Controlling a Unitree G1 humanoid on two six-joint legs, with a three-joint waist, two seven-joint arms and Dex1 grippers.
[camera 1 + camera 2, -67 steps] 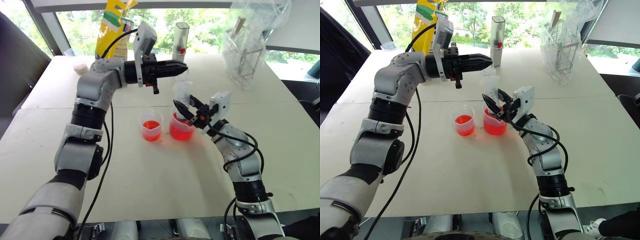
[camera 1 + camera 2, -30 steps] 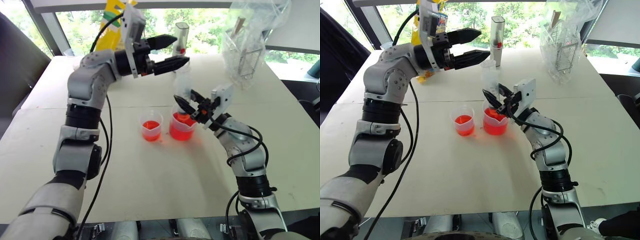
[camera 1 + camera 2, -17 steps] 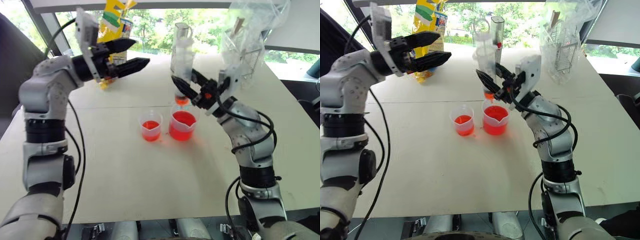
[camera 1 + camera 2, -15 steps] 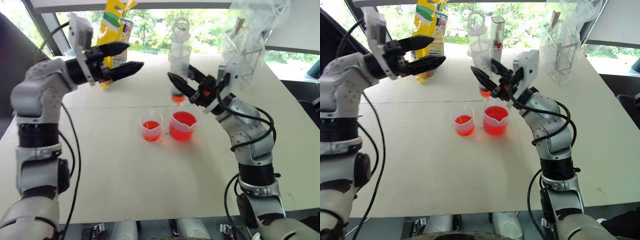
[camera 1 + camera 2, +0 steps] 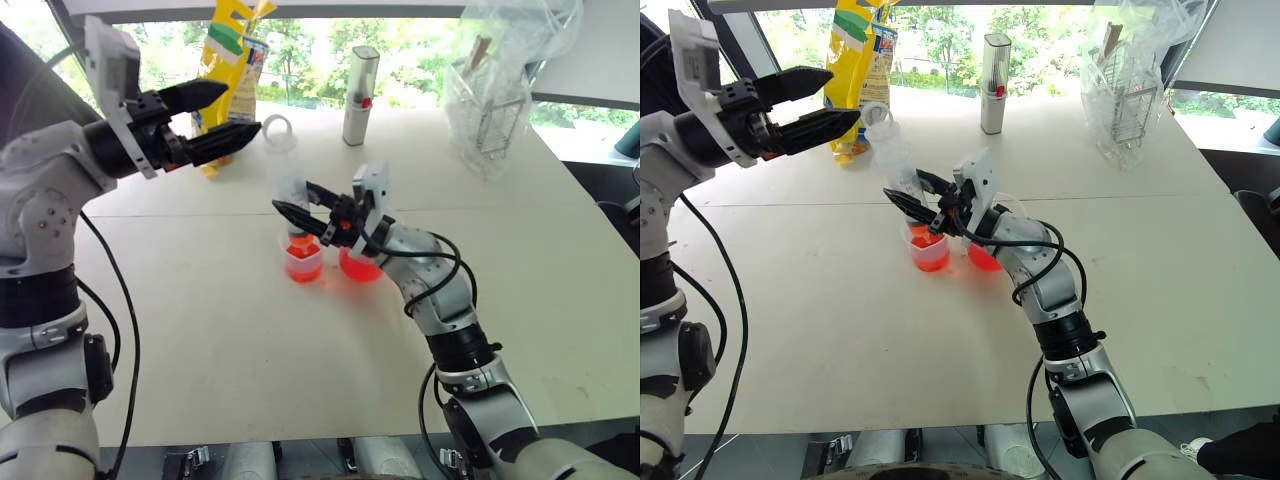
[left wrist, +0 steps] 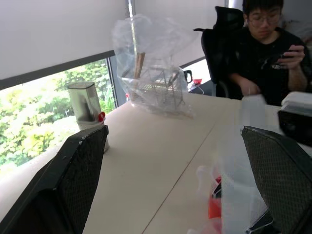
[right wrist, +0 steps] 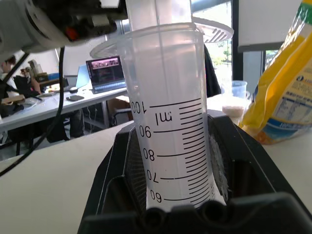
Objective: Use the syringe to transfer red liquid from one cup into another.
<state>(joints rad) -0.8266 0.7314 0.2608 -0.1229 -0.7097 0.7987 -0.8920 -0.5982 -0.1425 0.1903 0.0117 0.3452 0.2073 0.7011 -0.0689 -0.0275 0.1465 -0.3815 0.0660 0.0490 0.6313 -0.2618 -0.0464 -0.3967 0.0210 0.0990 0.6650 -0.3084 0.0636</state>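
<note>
My right gripper is shut on the syringe, a clear barrel with printed graduation lines. The syringe stands tilted, its plunger ring up and its orange tip at the mouth of the smaller cup. That cup holds red liquid. I cannot tell whether the tip dips into it. The larger beaker, also with red liquid, stands just right of it, partly hidden behind my right wrist. My left gripper hangs open and empty, high up and to the left, well away from both cups.
A yellow bag and a tall silver bottle stand at the table's far edge. A clear plastic bag over a wire rack sits at the back right. A person sits beyond the table.
My right gripper has carried the syringe down and to the left, from over the beaker to over the smaller cup. My left arm has swung further left, still open.
</note>
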